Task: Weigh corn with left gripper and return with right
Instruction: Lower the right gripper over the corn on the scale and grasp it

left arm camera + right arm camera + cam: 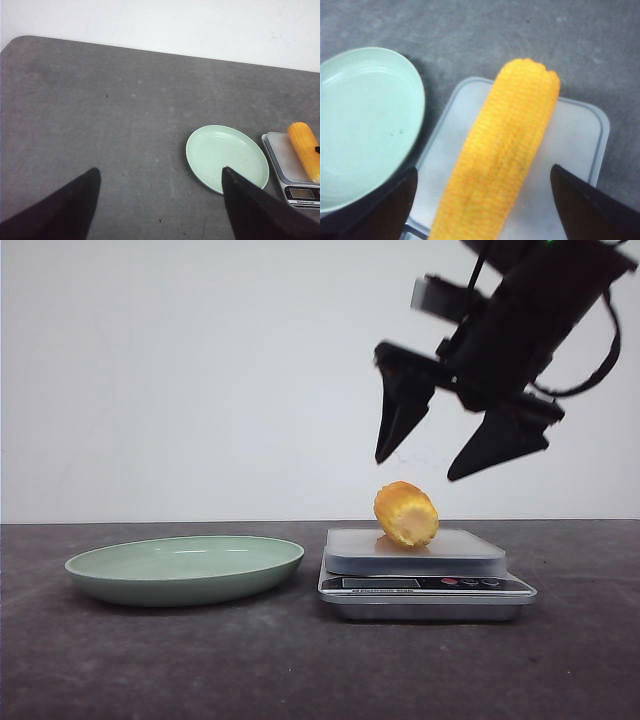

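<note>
The yellow-orange corn (406, 513) lies on the white platform of the kitchen scale (425, 588). It also shows in the right wrist view (502, 155) and at the edge of the left wrist view (306, 149). My right gripper (418, 467) hangs open just above the corn, its fingers spread to either side of it and apart from it. The right wrist view shows the right gripper (482, 172) wide open over the cob. My left gripper (160, 172) is open and empty, high above the grey table, and is out of the front view. The empty green plate (186, 568) sits left of the scale.
The green plate (227, 157) lies close beside the scale (295, 172) on the dark grey table (100, 110). The plate's rim (417, 107) nearly touches the scale platform (580, 145). A white wall stands behind the table.
</note>
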Controlling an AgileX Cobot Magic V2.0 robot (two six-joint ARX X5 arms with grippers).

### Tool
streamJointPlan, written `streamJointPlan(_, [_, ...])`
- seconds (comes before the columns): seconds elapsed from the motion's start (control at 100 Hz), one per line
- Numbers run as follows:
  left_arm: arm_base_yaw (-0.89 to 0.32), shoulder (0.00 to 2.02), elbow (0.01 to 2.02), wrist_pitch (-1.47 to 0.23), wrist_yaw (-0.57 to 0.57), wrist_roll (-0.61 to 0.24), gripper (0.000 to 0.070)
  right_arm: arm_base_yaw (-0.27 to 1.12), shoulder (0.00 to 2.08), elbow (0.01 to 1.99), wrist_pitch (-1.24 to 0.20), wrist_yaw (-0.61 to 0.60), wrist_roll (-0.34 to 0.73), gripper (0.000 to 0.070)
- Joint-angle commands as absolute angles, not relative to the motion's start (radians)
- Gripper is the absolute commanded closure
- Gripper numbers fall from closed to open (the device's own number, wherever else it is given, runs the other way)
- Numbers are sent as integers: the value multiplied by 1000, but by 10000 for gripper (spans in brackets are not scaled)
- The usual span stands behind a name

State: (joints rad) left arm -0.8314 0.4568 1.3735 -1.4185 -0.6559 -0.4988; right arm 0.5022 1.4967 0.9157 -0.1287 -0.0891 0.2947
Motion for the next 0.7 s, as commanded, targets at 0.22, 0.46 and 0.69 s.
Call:
streamJointPlan(0.22, [-837,455,1354,-1447,-658,-506,265,512,1595,931,-105,-87,335,207])
streamJointPlan(0.46, [-837,455,1330,-1447,-659,-507,265,521,1595,931,-92,-77,334,664])
streamJointPlan(0.69, [-837,455,1330,-1447,-659,-506,265,529,1591,931,-93,-52,342,700])
